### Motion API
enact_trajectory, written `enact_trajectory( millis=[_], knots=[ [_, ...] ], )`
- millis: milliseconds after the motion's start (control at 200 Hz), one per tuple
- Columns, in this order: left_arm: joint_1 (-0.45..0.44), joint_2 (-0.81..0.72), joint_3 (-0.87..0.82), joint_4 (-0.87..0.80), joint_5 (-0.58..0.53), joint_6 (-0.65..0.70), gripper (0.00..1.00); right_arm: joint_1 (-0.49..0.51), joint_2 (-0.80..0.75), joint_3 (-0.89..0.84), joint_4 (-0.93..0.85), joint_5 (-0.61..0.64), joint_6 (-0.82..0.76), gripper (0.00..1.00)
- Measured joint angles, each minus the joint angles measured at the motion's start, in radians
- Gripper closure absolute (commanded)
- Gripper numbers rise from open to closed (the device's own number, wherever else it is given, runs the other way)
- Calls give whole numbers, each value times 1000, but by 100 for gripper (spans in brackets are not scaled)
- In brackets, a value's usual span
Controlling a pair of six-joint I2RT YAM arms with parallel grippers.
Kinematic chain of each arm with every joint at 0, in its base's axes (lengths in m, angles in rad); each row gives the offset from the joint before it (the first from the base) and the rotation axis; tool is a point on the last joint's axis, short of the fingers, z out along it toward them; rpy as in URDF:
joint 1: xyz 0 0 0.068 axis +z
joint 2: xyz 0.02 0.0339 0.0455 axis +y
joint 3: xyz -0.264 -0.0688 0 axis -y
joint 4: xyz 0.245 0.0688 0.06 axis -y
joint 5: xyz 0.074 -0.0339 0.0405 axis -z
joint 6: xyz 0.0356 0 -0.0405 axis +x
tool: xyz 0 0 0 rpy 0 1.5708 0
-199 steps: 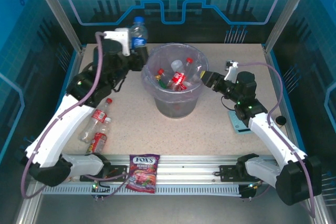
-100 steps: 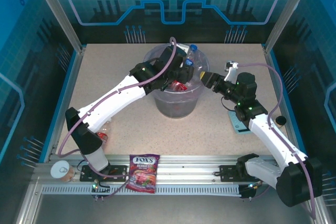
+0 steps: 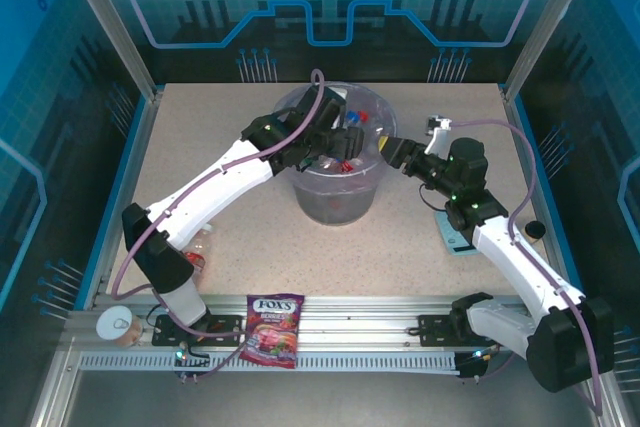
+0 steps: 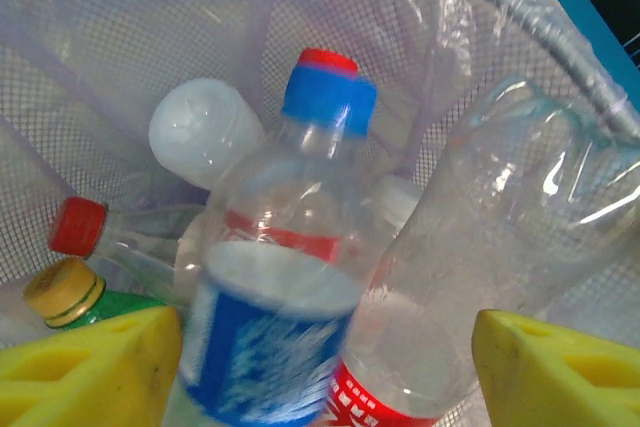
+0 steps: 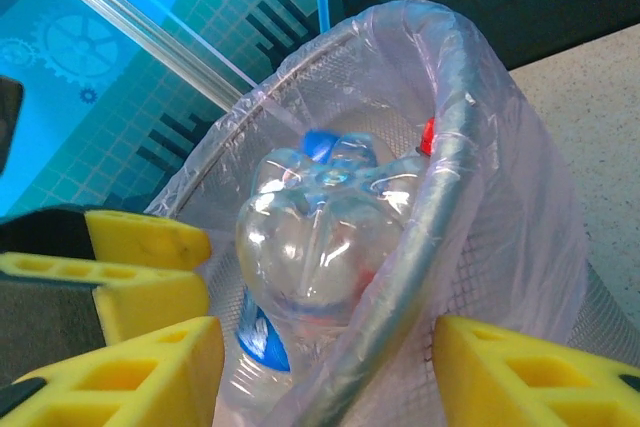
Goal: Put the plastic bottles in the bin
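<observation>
The left pincer (image 4: pixel 325 347) hangs over the bin (image 3: pixel 335 202) with its yellow fingers (image 4: pixel 90 367) set wide apart, so it is released. The blue-labelled bottle (image 4: pixel 280 327) is between them, cap pointing away and up. Its label is just beside the left finger and well apart from the right one. Its outline is blurred.

Below it in the lilac liner (image 4: pixel 150 27) lie other bottles: a white-capped one (image 4: pixel 205 132), a red-capped one (image 4: pixel 78 225), a green one with a yellow cap (image 4: pixel 65 292) and a big clear one with a red label (image 4: pixel 500 247). They overlap, so I cannot count them.

The right pincer (image 5: pixel 320 347) is also unclenched, with the bin's rim between its fingers. Whether a finger touches the liner is hard to tell.

On the surface (image 3: pixel 250 207), more bottles (image 3: pixel 197 244) lie half hidden under the left arm.
</observation>
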Motion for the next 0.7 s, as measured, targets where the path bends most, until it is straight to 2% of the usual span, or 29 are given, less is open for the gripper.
enact_trajectory(
  millis=[135, 345, 440, 515, 630, 700],
  knots=[
    [19, -10, -4, -13, 26, 2, 11, 10, 10, 0, 13, 4, 0, 42],
    [108, -72, 55, -164, 34, 7, 10, 22, 11, 0, 13, 4, -6, 42],
    [214, -156, 67, -268, 32, 10, 10, 24, 11, 0, 13, 4, -14, 41],
    [337, -240, 41, -341, 29, 19, 9, 24, 11, 0, 13, 4, -23, 41],
    [544, -364, -99, -404, 15, 57, 7, 24, 14, 0, 17, 2, -27, 42],
    [618, -394, -204, -420, 10, 90, 4, 25, 22, 0, 32, -5, -26, 42]
  ],
)
